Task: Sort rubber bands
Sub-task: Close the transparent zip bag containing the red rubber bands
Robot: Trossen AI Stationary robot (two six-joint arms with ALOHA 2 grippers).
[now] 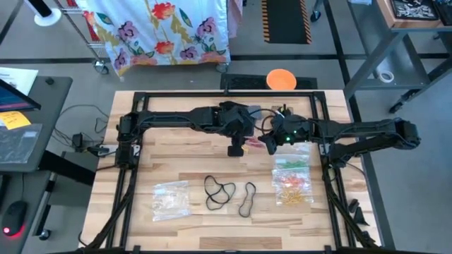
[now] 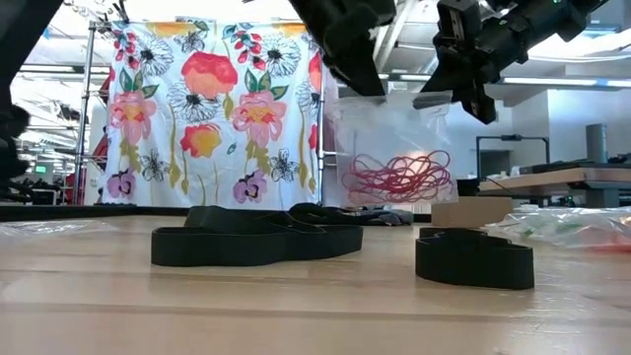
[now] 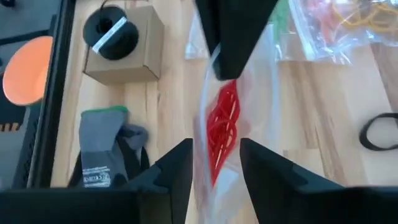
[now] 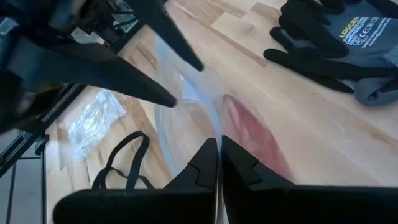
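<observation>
A clear plastic bag (image 2: pixel 389 133) with red rubber bands (image 3: pixel 224 121) in it hangs over the middle of the table. My right gripper (image 4: pixel 217 144) is shut on its top. My left gripper (image 3: pixel 217 149) is open, one finger on each side of the bag's upper part. Loose black rubber bands (image 1: pixel 219 192) (image 1: pixel 247 200) lie flat on the wood nearer the front edge. A second clear bag (image 1: pixel 292 180) with green, orange and yellow bands lies flat at the right. My right gripper pinches the clear bag's upper edge (image 4: pixel 208 127) between its two fingers, slanting down from the table's right side. The bag hangs below the fingers with the red bands gathered low inside it. My left gripper: whether its open fingers (image 3: pixel 180 171) touch the bag's film, I cannot tell.
A third clear bag (image 1: pixel 171 199) lies at the front left. At the far side sit a grey and black glove (image 3: pixel 109 149) and a cardboard box (image 3: pixel 121 43) with a tape roll on it. An orange disc (image 1: pixel 281 79) lies beyond the far edge.
</observation>
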